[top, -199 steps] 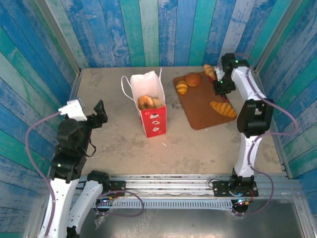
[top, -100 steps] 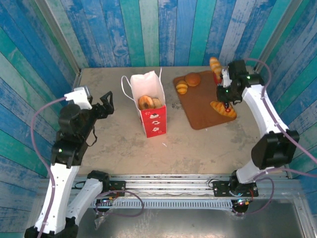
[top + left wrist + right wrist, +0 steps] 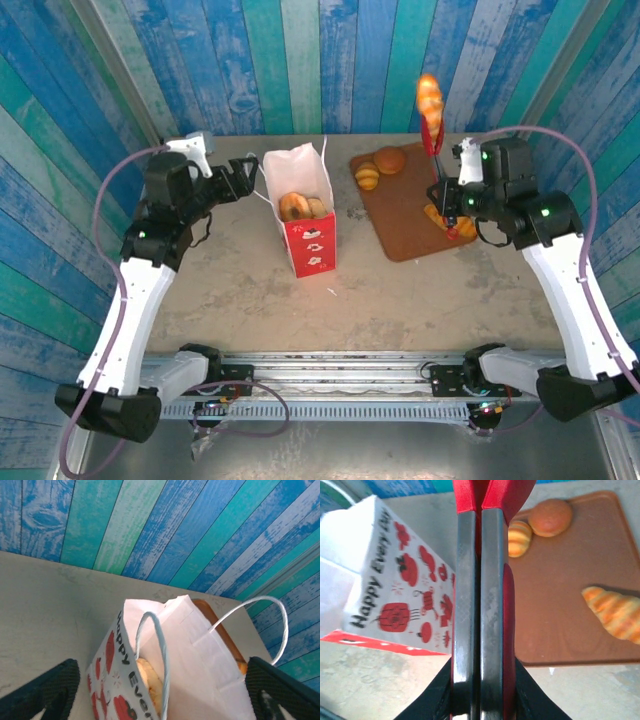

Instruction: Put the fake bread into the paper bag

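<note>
The right tool [image 3: 447, 203] gripped red tongs [image 3: 480, 580] that pinched a long roll [image 3: 428, 95] high above it. Left of it stood the paper bag [image 3: 300, 205], with the left tool [image 3: 243, 180] spread wide at its far side. This looked like the carrying step; next, the roll had to swing over the bag's mouth.

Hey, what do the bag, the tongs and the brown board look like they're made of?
Bag: thin matte paper, going by the creased folds and the printed strawberries. Tongs: grey metal arms with a textured sheen and a red coating, probably plastic or silicone. Board: smooth, matte brown, with a raised rim; it could be plastic or wood, hard to tell.
</note>
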You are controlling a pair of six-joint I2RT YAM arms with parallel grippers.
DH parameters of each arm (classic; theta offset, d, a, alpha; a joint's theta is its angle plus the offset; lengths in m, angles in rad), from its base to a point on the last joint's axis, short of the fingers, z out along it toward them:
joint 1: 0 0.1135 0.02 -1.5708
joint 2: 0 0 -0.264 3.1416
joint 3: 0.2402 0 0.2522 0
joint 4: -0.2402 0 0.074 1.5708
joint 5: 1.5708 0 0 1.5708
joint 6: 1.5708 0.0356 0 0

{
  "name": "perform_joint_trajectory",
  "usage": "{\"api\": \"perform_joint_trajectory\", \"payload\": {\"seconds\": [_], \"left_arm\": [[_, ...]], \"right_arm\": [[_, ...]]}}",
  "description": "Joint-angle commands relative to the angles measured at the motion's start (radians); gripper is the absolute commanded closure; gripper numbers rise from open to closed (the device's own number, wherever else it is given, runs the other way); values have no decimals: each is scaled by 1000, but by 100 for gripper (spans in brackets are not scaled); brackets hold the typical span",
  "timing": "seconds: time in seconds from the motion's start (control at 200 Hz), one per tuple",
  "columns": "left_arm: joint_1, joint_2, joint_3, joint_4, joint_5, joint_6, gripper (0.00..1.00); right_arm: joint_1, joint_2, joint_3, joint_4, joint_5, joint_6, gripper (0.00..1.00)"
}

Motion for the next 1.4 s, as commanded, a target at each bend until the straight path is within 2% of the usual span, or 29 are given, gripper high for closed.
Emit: {"api": "perform_joint_trajectory", "payload": {"seconds": [0.0,0.245,0.476,0.671,0.932,1.172,1.397], "left_arm": [[-2,66,72,-8,39,38,19],[-2,150,106,-18,-24,88,38],[-2,184,117,-20,-3,99,51],[-3,170,87,-1,-44,93,68],[-2,144,56,9,-61,89,82],[-2,128,35,12,-75,86,86],[-2,122,34,6,-87,93,91]], "right_arm": [[65,-23,40,30,-1,44,94],[261,-22,72,77,49,70,94],[488,33,94,180,100,83,93],[598,126,136,229,124,102,94],[647,199,106,272,89,169,94],[648,200,9,261,82,240,93],[648,227,3,190,76,247,92]]}}
